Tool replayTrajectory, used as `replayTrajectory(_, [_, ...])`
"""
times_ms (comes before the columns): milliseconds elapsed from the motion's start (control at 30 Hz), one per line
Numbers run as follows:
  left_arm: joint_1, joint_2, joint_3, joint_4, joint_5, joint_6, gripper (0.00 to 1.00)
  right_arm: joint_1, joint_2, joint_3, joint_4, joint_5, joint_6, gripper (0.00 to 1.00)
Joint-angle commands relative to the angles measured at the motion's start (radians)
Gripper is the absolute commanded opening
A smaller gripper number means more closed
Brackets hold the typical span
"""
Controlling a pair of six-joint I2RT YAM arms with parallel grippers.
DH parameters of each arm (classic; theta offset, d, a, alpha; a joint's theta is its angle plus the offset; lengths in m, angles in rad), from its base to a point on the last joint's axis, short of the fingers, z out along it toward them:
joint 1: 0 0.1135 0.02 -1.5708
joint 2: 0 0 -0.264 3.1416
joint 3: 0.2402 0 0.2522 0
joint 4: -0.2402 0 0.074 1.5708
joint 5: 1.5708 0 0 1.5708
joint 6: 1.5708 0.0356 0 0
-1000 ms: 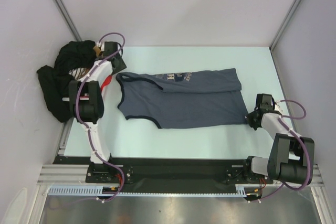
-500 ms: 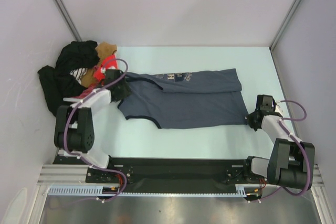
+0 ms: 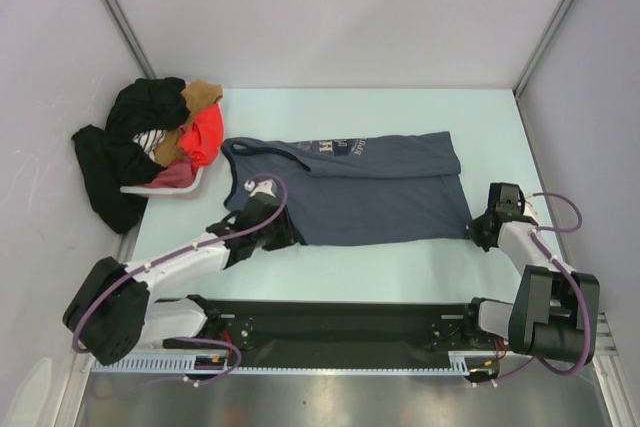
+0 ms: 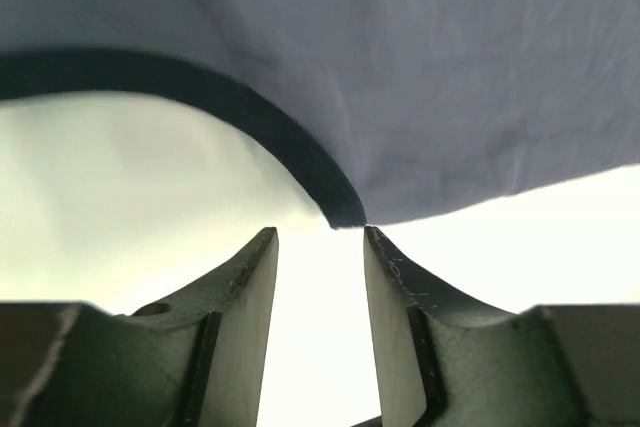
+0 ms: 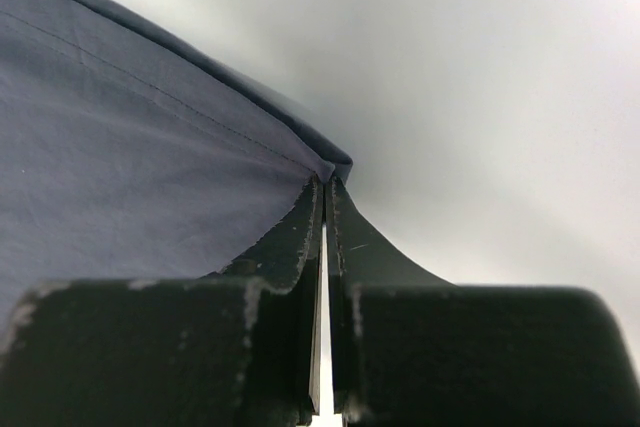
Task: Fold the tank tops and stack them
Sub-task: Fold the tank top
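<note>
The slate blue-grey tank top (image 3: 360, 192) lies flat across the middle of the table, folded lengthwise, its pale lettering near the far edge. My left gripper (image 3: 288, 237) is open at the top's near left corner; in the left wrist view its jaws (image 4: 320, 237) stand apart just short of the dark-trimmed corner (image 4: 345, 212) of the cloth. My right gripper (image 3: 478, 227) is shut on the top's near right corner, which shows pinched between the fingers in the right wrist view (image 5: 330, 175). The maroon-red tank top (image 3: 175, 175) shows partly in the pile at far left.
A heap of clothes sits at the far left: black garments (image 3: 110, 162), a bright orange-red one (image 3: 205, 132) and a tan one (image 3: 203, 94), over a white tray rim (image 3: 160, 189). Grey walls close the left, back and right.
My left arm has swung from the clothes pile at far left down to the near left corner of the blue-grey top. The right gripper has stayed put on its corner.
</note>
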Motion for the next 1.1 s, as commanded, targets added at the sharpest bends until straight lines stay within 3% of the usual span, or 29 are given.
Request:
replayTrajectory(0, [-0.062, 0.039, 0.006, 0.079, -0.038, -0.085, 0.45, -0.005, -0.011, -0.002, 0.003, -0.002, -0.023, 0.00])
replayTrajectory(267, [-0.119, 0.162, 0.024, 0.159, -0.055, -0.125, 0.49, -0.005, -0.016, -0.006, 0.005, -0.014, -0.022, 0.00])
replayTrajectory(500, [-0.120, 0.237, 0.058, 0.169, -0.099, -0.116, 0.40, -0.005, -0.034, -0.006, -0.006, -0.011, -0.025, 0.00])
replayTrajectory(600, [-0.119, 0.271, 0.078, 0.173, -0.096, -0.105, 0.16, -0.005, -0.039, -0.006, -0.020, -0.006, -0.026, 0.00])
replayTrajectory(633, [-0.122, 0.274, 0.083, 0.165, -0.092, -0.103, 0.01, -0.005, -0.042, -0.003, -0.037, -0.003, -0.028, 0.00])
replayTrajectory(1067, [-0.182, 0.150, 0.015, 0.065, 0.017, -0.134, 0.00, -0.005, -0.140, 0.015, -0.173, 0.029, -0.040, 0.00])
